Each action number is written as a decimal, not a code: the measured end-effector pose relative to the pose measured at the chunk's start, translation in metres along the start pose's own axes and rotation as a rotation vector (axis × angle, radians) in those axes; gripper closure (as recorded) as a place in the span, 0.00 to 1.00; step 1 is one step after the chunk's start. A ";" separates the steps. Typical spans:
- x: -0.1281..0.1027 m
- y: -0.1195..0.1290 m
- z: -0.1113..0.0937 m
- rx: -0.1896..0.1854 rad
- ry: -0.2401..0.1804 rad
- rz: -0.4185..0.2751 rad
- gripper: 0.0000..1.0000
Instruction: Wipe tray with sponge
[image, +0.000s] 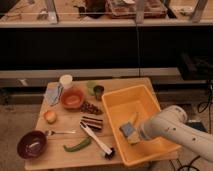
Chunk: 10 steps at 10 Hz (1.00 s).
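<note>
My tool (136, 135) is pinching the sponge (127, 130) inside the tray (150, 97). Best to press it flat and sweep wall to wall.

Wooden table (55, 157): white cup (66, 80) far left; pale blue cloth (53, 94) beside orange-red bowl (72, 98); dark striped block (92, 122) centre; fork (60, 132), green pepper (77, 145), purple bowl (32, 144) near left.

White arm (172, 131) extends from lower right, thick forearm angled down and to the left, wrist bent low; gripper (134, 135) at its left end sits down inside the tray (125, 100), near the front-left floor, fingers closed on the sponge (127, 130).
</note>
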 end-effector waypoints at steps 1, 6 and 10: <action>0.000 0.000 0.001 -0.003 -0.001 0.003 1.00; 0.035 -0.016 0.039 -0.025 0.011 0.061 1.00; 0.053 -0.049 0.041 0.000 -0.012 0.124 1.00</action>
